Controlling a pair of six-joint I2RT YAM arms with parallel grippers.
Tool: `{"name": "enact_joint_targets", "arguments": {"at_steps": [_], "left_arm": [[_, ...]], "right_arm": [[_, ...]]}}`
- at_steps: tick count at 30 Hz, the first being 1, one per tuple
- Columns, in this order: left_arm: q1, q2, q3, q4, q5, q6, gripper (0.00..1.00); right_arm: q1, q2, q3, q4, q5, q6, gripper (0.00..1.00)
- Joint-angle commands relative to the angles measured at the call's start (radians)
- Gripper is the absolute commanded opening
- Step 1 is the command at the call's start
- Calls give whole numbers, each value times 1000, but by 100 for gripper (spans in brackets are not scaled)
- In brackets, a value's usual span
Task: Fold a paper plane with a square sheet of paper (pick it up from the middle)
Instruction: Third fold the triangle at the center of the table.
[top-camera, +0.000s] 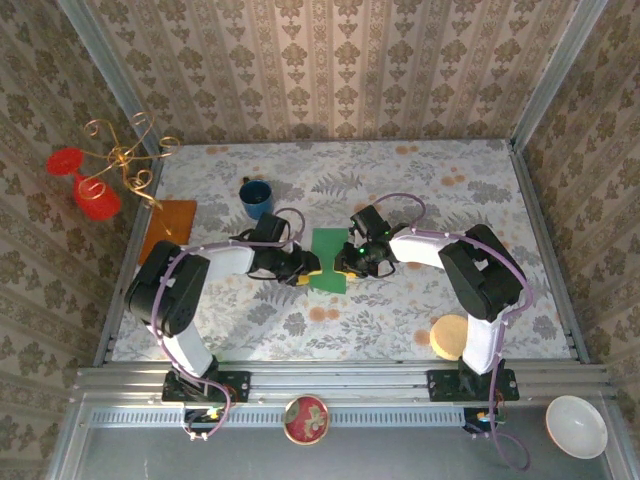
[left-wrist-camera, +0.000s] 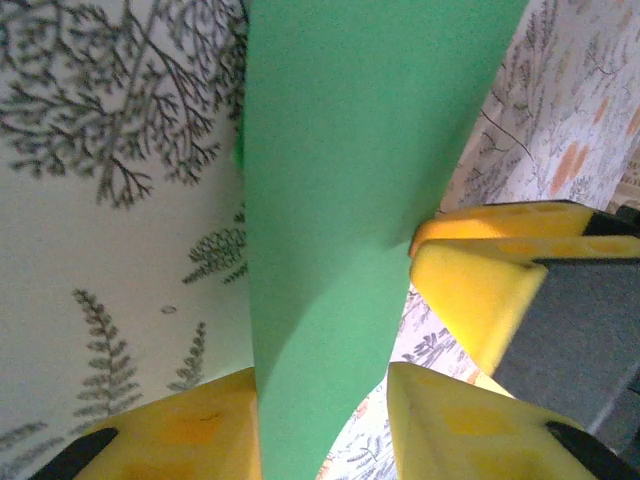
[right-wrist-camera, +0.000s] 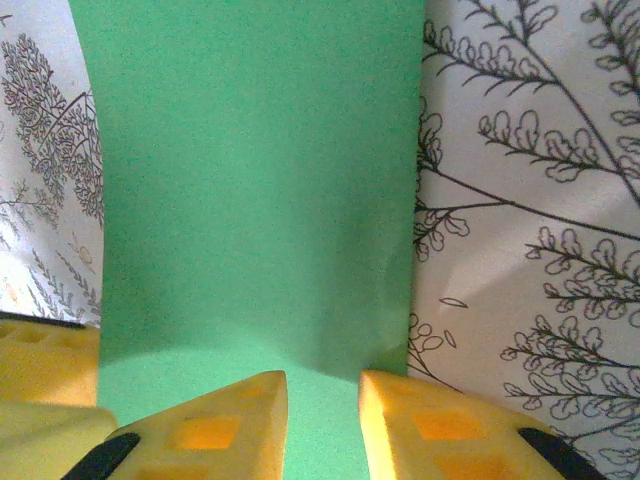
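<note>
Floral-print cloth covers the table (top-camera: 480, 190) inside a wallpapered enclosure. Top external view: the square sheet of paper (top-camera: 328, 252) lies at the table centre and reads as a narrow upright rectangle, not a full square. The left gripper (top-camera: 304, 271) meets it at 8 o'clock and the right gripper (top-camera: 352, 262) at 3 o'clock. A blue mug (top-camera: 255, 198) stands at 11 o'clock from the sheet, well apart, and an orange-brown sheet (top-camera: 168, 228) lies far out at 9 o'clock. Left wrist view: a green band rises from 6 o'clock towards 12 o'clock, bowed and lifted off the cloth, and passes between the two yellow fingers (left-wrist-camera: 170, 435). It touches the 7 o'clock finger, while a sliver of cloth shows beside the 5 o'clock one, so it cannot be told whether this gripper clamps the paper or only brackets it. A finger (left-wrist-camera: 480, 290) judged to belong to the right gripper sits against the band at 3 o'clock. Right wrist view: the fingertips (right-wrist-camera: 215, 425) stand a narrow gap apart over the near end of the sheet, with green visible in the gap. The jaws are apart here and no pinch is evident. The 9 o'clock edge of the paper curls upward. Judgement: the step in hand is an early lengthwise fold, with no nose or wings formed. The next move calls for laying the lifted half over the flat half, edge on edge, while one gripper pins the sheet. A press along the fold line should follow, applied gently, since paper this thin can buckle or slide.
</note>
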Motion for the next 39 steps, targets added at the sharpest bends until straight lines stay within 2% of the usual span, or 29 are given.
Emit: {"name": "enact_joint_targets", "arguments": {"at_steps": [1, 13, 19, 21, 24, 31, 39], "left_arm": [[9, 25, 39, -25, 22, 33, 34], [23, 51, 51, -47, 7, 27, 21], [23, 42, 42, -42, -2, 2, 5], [23, 33, 39, -34, -4, -11, 1], [22, 14, 33, -18, -11, -38, 0], [14, -56, 17, -1, -70, -119, 0], [7, -90, 13, 12, -94, -195, 0]], "right_arm": [[-4, 13, -32, -47, 30, 13, 30], [-11, -30, -36, 8, 12, -15, 34], [-13, -94, -58, 76, 15, -63, 37], [-13, -135, -73, 104, 36, -104, 38], [-10, -228, -124, 173, 72, -180, 42], [51, -406, -300, 370, 200, -422, 63], [168, -403, -425, 614, 253, -691, 65]]}}
